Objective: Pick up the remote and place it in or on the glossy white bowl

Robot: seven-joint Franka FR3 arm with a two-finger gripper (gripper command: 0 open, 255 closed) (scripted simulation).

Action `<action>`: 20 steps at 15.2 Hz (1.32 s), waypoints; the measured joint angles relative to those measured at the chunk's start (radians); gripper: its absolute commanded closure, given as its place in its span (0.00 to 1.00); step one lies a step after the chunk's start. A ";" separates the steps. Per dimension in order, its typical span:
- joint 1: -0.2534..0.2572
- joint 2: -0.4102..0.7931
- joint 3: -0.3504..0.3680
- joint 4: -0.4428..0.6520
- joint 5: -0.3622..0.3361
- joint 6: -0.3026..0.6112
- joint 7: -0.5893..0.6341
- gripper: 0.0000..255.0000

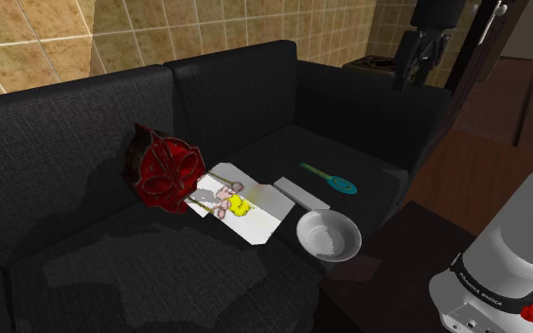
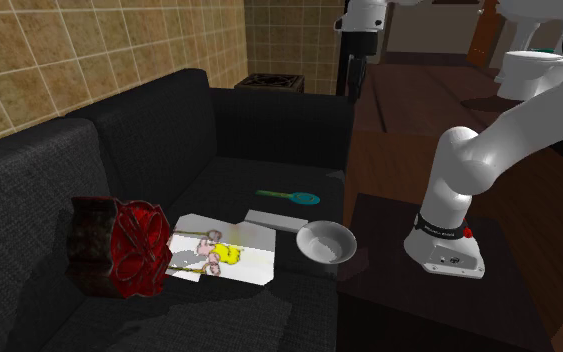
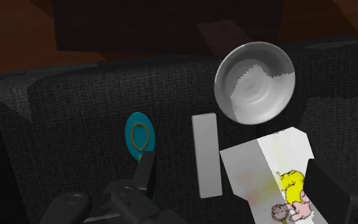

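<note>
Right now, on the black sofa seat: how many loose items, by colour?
White or pale grey: 3 (glossy white round bowl, flat pale grey rectangular remote, white flat box with a yellow and pink print)
Teal: 1 (teal-headed utensil with a green handle)
Dark red: 1 (dark red ornate object)
Total: 5

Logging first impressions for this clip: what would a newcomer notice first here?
A dark red ornate object stands out on the black sofa, at the cluster's left in the shoulder view. Next to it lies a white box with a yellow-and-pink cartoon, then the pale grey remote and the white bowl by the seat's edge.
</note>
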State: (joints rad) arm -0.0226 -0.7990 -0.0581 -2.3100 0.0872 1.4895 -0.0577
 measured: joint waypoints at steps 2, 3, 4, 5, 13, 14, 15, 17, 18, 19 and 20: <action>0.001 0.003 0.003 -0.013 0.001 0.017 0.001 0.00; 0.003 0.007 0.011 -0.033 0.004 0.042 0.006 0.00; 0.004 0.010 0.018 -0.053 0.006 0.066 0.010 0.00; 0.005 0.018 0.021 -0.077 0.005 0.099 0.008 0.00; 0.028 0.157 0.090 -0.225 0.030 0.402 0.045 0.00; 0.030 0.176 0.097 -0.249 0.032 0.446 0.047 0.00; 0.031 0.206 0.102 -0.261 0.032 0.490 0.047 0.00; 0.038 0.259 0.121 -0.274 0.037 0.559 0.062 0.00; 0.039 0.294 0.127 -0.278 0.037 0.601 0.064 0.00; 0.040 0.326 0.134 -0.283 0.037 0.640 0.068 0.00; 0.042 0.366 0.143 -0.276 0.036 0.677 0.076 0.00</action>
State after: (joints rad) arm 0.0197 -0.4327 0.0854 -2.5865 0.1236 2.1663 0.0182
